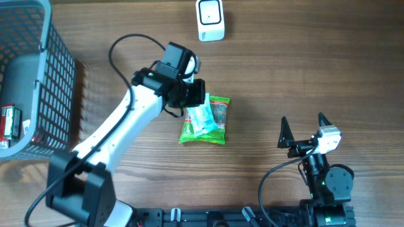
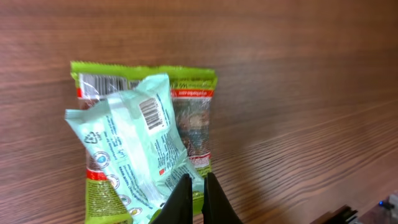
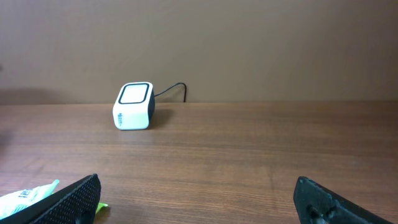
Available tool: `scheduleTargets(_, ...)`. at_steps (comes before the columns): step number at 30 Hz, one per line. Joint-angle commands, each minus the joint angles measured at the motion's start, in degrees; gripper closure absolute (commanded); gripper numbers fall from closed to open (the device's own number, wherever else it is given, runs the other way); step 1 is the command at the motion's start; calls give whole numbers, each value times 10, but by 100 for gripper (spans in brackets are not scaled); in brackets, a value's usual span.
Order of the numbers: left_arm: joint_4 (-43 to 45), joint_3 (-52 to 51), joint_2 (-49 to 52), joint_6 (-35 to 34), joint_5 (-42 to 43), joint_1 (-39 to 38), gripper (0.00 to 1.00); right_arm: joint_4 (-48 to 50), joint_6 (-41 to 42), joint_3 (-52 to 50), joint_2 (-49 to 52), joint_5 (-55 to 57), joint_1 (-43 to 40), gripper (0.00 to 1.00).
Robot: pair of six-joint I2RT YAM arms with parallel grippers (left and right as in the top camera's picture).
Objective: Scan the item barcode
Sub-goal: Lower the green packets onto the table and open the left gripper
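Note:
A pale teal packet point(image 2: 130, 143) lies askew on top of a green snack packet point(image 2: 193, 118), its barcode point(image 2: 151, 114) facing up. In the overhead view both packets point(image 1: 203, 120) sit at the table's middle. My left gripper point(image 2: 198, 177) is shut, its black fingertips held above the packets. The white scanner point(image 1: 210, 19) stands at the far edge, and the right wrist view shows it as a white scanner point(image 3: 134, 106) with a dark window. My right gripper point(image 1: 302, 123) rests near the front right, open wide and holding nothing.
A grey mesh basket point(image 1: 57, 75) stands at the far left with a red-and-white item point(image 1: 9, 123) inside. The scanner's cable point(image 3: 174, 90) runs back to the wall. Bare wood lies between the packets and the scanner.

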Motion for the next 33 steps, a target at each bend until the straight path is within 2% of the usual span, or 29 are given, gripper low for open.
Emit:
scheduleTargets(1,5,-8,59,8,-13,2,95,2,-5,-1,0,5,-2,0)
scheduleTargets(12,11,-9,162,10,-8,2,96,2,-5,-1,0,5,-2,0)
scheduleTargets(16,15,-5,150,32,53,16,96,2,-5,-1,0,5,-2,0)
scheduleTargets(19,16,9,106,48,151,59,96,2,-5,-1,0,5,-2,0)
scheduleTargets(22,21,9,75,48,190,85,96,2,-5,-1,0,5,-2,0)
scheduleTargets(28,15,-10,96,74,190,80,96,2,-5,-1,0,6,-2,0)
scheduleTargets(33,64,-60,135,74,190,76,96,2,-5,-1,0,5,-2,0)
